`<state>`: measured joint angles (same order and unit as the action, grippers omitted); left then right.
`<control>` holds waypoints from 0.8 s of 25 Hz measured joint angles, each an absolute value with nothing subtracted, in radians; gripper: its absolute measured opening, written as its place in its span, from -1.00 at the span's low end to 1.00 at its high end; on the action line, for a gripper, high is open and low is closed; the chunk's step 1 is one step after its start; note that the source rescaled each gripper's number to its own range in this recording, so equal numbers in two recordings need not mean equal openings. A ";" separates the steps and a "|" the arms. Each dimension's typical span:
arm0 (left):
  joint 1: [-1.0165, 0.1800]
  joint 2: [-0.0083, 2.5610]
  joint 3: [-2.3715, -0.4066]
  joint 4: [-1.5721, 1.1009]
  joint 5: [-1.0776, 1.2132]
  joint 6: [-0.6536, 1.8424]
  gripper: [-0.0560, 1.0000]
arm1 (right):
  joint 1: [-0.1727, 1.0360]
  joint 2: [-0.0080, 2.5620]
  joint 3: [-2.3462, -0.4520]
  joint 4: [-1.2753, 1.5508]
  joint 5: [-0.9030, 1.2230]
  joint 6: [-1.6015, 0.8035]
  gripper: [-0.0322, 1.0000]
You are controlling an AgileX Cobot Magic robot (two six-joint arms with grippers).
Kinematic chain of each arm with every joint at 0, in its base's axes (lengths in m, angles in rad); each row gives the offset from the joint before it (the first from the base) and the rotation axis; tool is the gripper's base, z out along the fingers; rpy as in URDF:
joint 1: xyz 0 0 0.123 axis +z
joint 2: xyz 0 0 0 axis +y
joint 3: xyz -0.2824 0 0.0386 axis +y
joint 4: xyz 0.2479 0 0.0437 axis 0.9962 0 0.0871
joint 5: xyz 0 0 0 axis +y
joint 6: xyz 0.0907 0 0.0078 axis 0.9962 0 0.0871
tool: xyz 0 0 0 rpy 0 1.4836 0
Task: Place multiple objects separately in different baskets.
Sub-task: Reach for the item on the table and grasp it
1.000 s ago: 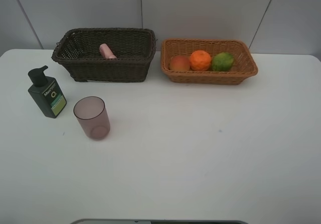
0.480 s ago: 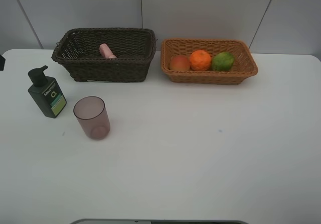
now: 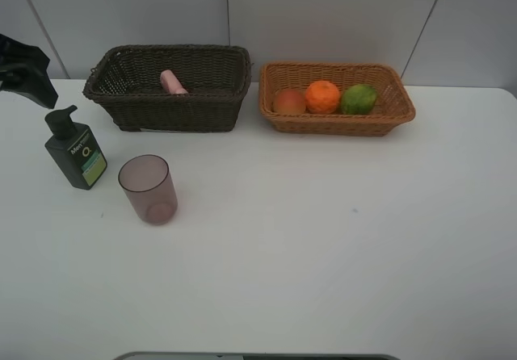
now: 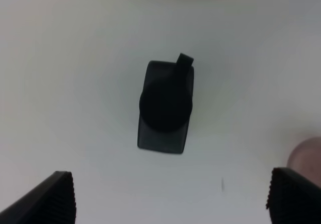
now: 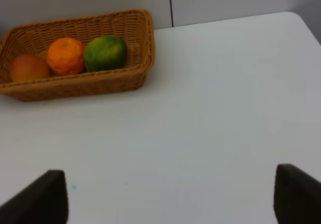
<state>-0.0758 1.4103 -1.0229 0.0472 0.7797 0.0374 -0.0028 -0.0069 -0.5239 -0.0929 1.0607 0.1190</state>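
Note:
The dark green pump bottle (image 3: 75, 150) stands at the table's left, with the mauve cup (image 3: 148, 189) to its right. My left gripper (image 3: 34, 81) hovers just above and behind the bottle. In the left wrist view it is open (image 4: 170, 199), with the bottle (image 4: 165, 106) straight below and the cup's edge (image 4: 307, 154) beside it. The pink tube (image 3: 172, 82) lies in the dark brown basket (image 3: 170, 110). The red-orange fruit (image 3: 288, 102), orange (image 3: 323, 97) and lime (image 3: 359, 99) sit in the light basket (image 3: 339, 124). My right gripper (image 5: 170, 196) is open and empty, short of that basket (image 5: 75, 86).
The white table (image 3: 323, 247) ends at a grey wall behind the baskets. The two baskets stand side by side with a narrow gap. The right arm is outside the exterior view.
My left arm has come into the exterior view from the left edge and now hangs over the pump bottle. The objects have not moved.

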 joint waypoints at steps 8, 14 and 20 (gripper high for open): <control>-0.076 1.661 -1.134 0.048 0.752 0.063 1.00 | -0.003 -0.007 -0.524 -0.094 1.061 0.119 0.58; -0.076 1.801 -1.135 0.044 0.713 0.066 1.00 | -0.003 -0.007 -0.524 -0.094 1.061 0.119 0.58; -0.076 1.853 -1.135 0.043 0.689 0.069 0.99 | -0.003 -0.007 -0.524 -0.094 1.061 0.119 0.58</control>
